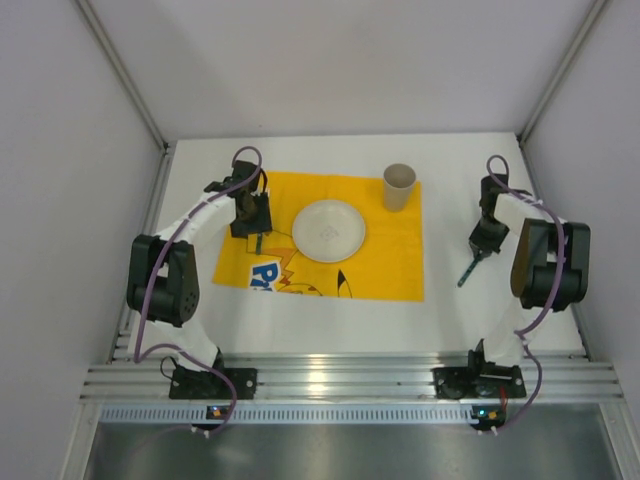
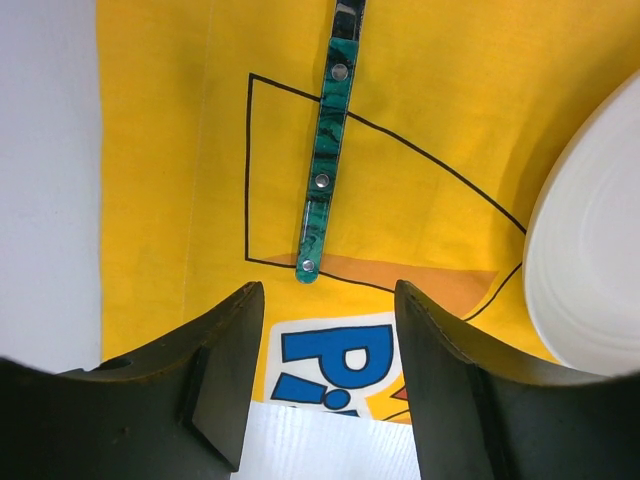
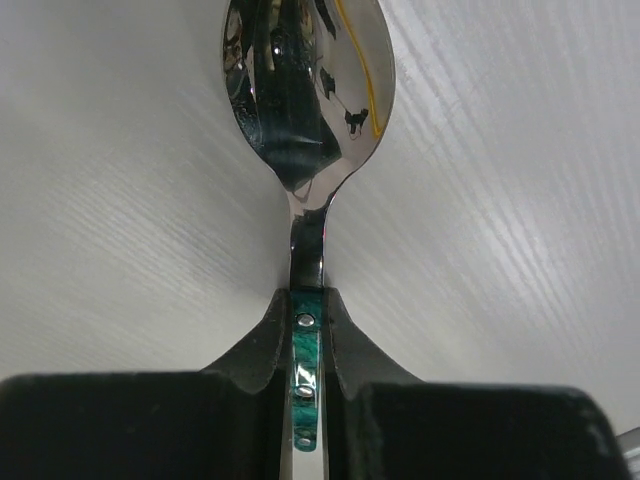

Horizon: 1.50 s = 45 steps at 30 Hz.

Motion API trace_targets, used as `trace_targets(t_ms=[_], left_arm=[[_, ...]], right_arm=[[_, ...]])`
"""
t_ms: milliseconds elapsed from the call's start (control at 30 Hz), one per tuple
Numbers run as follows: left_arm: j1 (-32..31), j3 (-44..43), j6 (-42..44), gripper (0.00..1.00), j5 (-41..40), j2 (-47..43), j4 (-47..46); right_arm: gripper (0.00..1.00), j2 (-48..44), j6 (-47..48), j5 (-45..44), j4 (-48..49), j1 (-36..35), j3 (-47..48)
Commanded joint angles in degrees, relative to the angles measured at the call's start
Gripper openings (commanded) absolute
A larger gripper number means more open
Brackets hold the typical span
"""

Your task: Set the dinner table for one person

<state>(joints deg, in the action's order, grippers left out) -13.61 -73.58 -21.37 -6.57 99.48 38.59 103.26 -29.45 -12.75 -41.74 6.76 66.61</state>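
Right wrist: right end effector grips spoon handle.

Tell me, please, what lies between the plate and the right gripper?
The top view shows only bare yellow mat, then bare dinner table, between the plate and the right gripper. The cup stands farther back, off that line.

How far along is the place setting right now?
Done: plate and cup sit on the yellow mat, and a green-handled utensil lies on it left of the plate, the open left end effector above it. In hand: the right end effector grips a spoon over the white table right of the mat. Left: laying the spoon by the plate.
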Motion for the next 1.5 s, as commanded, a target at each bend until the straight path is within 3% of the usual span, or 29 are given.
trace_targets(t_ms=[0,167,267,300,433,467,633,900,1233,1267,1400,1467], left_arm=[[-0.2,-0.1,-0.7,0.61,0.1,-2.0,-1.0],[-0.2,0.3,-1.9,0.63,-1.0,-3.0,-1.5],[-0.2,0.9,-2.6,0.66,-0.8,-3.3,-2.4],[-0.2,0.9,-2.9,0.68,-0.7,-3.4,-2.8],[-0.2,1.1,-3.8,0.86,-0.2,-4.1,-3.3],[-0.1,1.1,-3.8,0.98,0.0,-4.4,-3.3],[-0.1,1.9,-3.8,0.98,-0.4,-6.3,-3.2],[-0.1,4.5,-3.0,0.97,-1.1,-9.7,-2.4],[-0.1,5.6,-2.1,0.95,-2.8,-11.8,-1.4],[-0.1,5.6,-2.0,0.95,-3.0,-11.8,-1.3],[-0.1,5.7,-2.1,0.95,-3.1,-11.5,-1.4],[-0.1,5.6,-2.3,0.95,-2.8,-11.2,-1.5]], right_arm=[[0.00,-1.5,3.8,-8.7,-2.5,-0.2,2.5],[0.00,-10.2,5.9,-8.8,-9.4,-5.0,8.7],[0.00,-14.0,4.6,-2.0,-10.8,-12.6,9.5],[0.00,-15.4,3.7,4.0,-9.7,-16.7,9.0],[0.00,-15.6,1.4,12.5,-2.0,-26.5,5.4],[0.00,-14.9,1.2,13.9,0.2,-29.6,4.3],[0.00,-7.8,-0.6,14.3,4.7,-34.7,4.5],[0.00,3.6,-1.9,11.5,6.5,-35.5,11.6],[0.00,8.2,-5.4,6.4,4.7,-35.6,14.4],[0.03,8.1,-5.5,5.9,3.8,-35.5,14.4],[0.48,5.5,-5.8,4.5,3.2,-35.6,12.8],[0.56,4.4,-5.9,4.5,3.2,-35.6,11.5]])
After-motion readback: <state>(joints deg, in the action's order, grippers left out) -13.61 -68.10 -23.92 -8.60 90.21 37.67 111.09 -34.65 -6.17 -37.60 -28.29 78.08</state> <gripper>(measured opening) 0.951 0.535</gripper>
